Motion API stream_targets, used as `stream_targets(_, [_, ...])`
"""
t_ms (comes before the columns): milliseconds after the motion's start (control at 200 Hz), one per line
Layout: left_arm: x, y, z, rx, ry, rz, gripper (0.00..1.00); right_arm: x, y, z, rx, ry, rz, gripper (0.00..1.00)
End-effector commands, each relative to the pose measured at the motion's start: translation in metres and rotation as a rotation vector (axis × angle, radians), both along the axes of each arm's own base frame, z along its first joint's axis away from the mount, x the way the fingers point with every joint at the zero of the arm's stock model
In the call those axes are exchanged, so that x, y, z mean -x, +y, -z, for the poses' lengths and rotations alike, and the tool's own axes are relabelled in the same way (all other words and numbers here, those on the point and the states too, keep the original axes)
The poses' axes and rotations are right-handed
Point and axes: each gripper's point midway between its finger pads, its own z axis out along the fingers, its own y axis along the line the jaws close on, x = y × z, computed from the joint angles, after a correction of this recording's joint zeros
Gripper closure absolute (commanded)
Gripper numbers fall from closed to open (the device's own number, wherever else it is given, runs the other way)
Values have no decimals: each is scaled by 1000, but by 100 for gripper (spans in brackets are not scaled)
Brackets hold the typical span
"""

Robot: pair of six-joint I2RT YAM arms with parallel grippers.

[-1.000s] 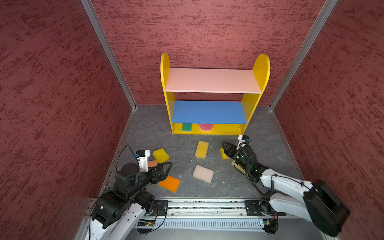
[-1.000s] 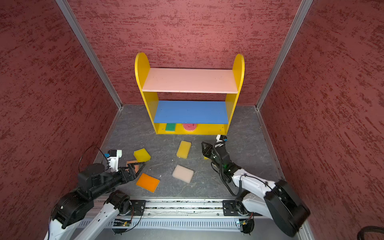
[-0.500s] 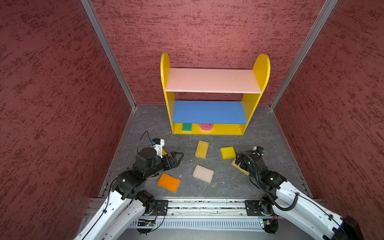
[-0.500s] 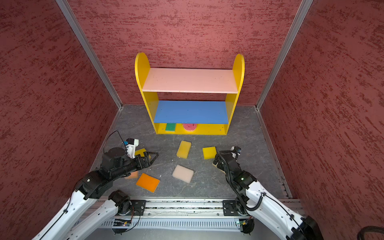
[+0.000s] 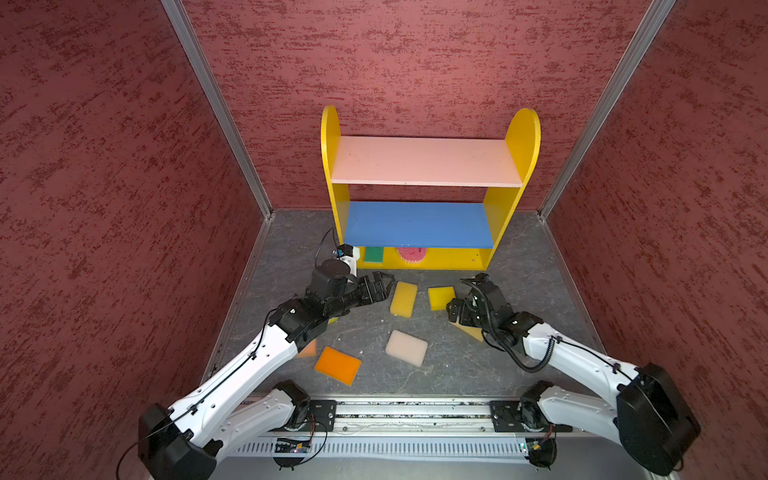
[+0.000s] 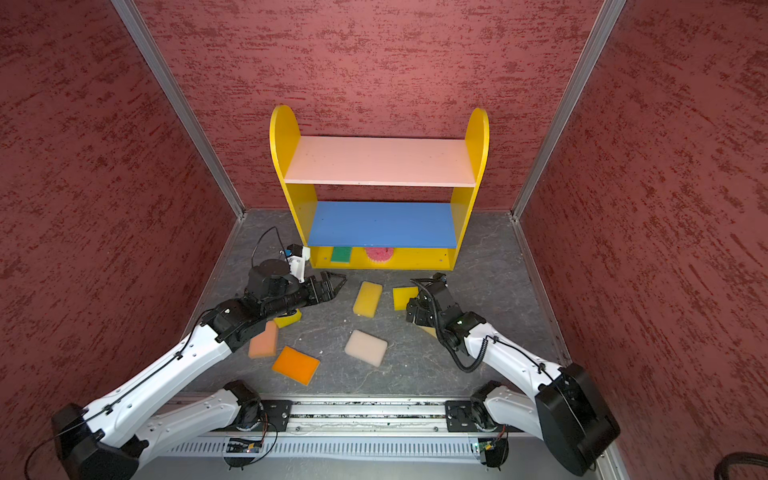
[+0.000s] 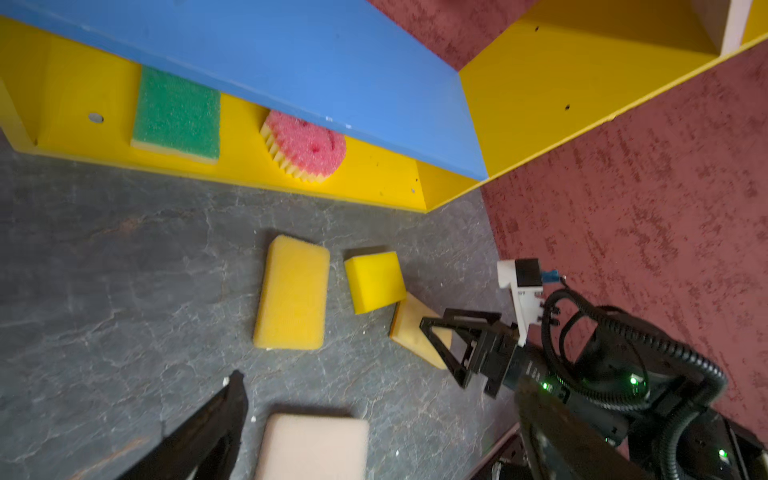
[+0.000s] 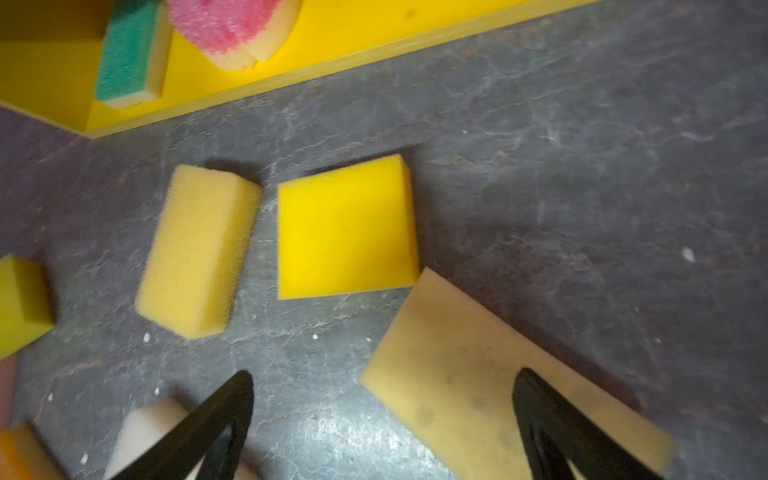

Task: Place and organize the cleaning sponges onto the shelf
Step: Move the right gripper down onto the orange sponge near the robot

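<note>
Left floor: peach sponge (image 6: 264, 340) and orange sponge (image 5: 337, 365) lying beside the left arm.
Left gripper (image 5: 384, 286): jaws gaping wide, holding nothing, pointing at the golden sponge (image 5: 404, 299).
Shelf (image 5: 523, 137): standing at the back, with the green sponge (image 7: 176, 114) and pink sponge (image 7: 309, 147) lying on its bottom board.
Middle floor: cream sponge (image 5: 406, 348) lying alone, with the yellow sponge (image 5: 440, 297) just beside the golden one.
Right gripper (image 8: 382, 415): jaws spread wide and empty, hovering over the tan sponge (image 8: 498, 374), which is touching the yellow sponge's corner.
Doing it well: probably lowering each gripper squarely, straddling one sponge's narrow sides without nudging its neighbour, and squeezing the soft foam gently.
</note>
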Motion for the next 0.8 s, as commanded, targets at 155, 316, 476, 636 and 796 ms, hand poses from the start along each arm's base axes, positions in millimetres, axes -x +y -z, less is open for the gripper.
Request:
stream_targets(155, [-33,44,-42,164,-99,-164,1,22,17,-23,-18,-16,-138,1])
stream_targets(316, [-32,70,-47,150,-69,-233,1,18,33,-38,-41,-47,-193,1])
stream_targets(476, [-19,94,-60,142,-115,-279,1,8,60,-82,-152,-223,-309,1])
stream_targets(636, [0,119,-71,77,-169,-324,1,-10,71,-93,-214,-284,-280,1])
stream_targets(796, [20,155,-50,-76,-91,-458,0,-28,87,-85,-202,-228,-275,1])
